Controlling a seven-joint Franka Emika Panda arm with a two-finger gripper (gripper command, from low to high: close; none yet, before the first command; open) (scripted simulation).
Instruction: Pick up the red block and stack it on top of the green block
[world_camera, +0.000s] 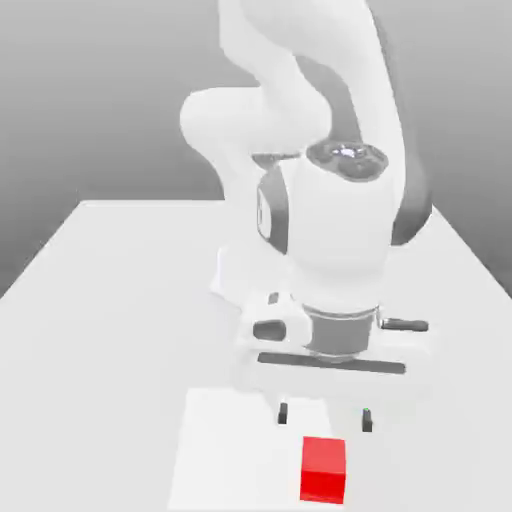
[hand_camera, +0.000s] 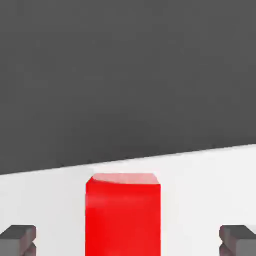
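Observation:
The red block (world_camera: 324, 469) rests on the white table near its front edge, toward the exterior view's right. My gripper (world_camera: 324, 417) hangs just behind and slightly above it, open, with its two dark fingertips (world_camera: 283, 413) spread wider than the block. In the hand view the red block (hand_camera: 123, 214) lies centred between the two fingertips (hand_camera: 18, 239), which stand well apart on either side. The green block is out of view.
The white table (world_camera: 120, 300) stretches back to a grey wall. A slightly brighter rectangular patch (world_camera: 225, 450) lies under the block. The arm's bulky white links (world_camera: 330, 220) rise over the table's middle.

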